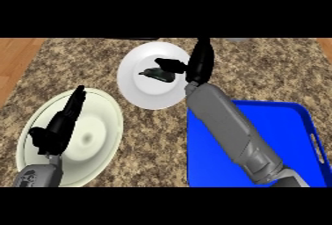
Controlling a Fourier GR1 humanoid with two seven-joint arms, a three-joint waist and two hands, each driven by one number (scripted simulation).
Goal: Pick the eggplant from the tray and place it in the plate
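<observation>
The eggplant [157,74], small and dark, lies on the white plate [144,94] at the back middle of the counter. My right hand [201,59] hangs over the plate's right rim with straight fingers pointing away from me. Its thumb [168,65] sticks out left, just above the eggplant and not curled round it. The blue tray [301,132] at the right front holds nothing that shows; my right forearm crosses its left part. My left hand [63,121] rests open, fingers up, over a cream plate [100,132] at the left front.
The speckled stone counter [149,132] runs between the two plates and the tray. A wooden floor [16,57] shows past its left edge. A dark object [139,38] and a grey one [239,39] peek in at the back edge.
</observation>
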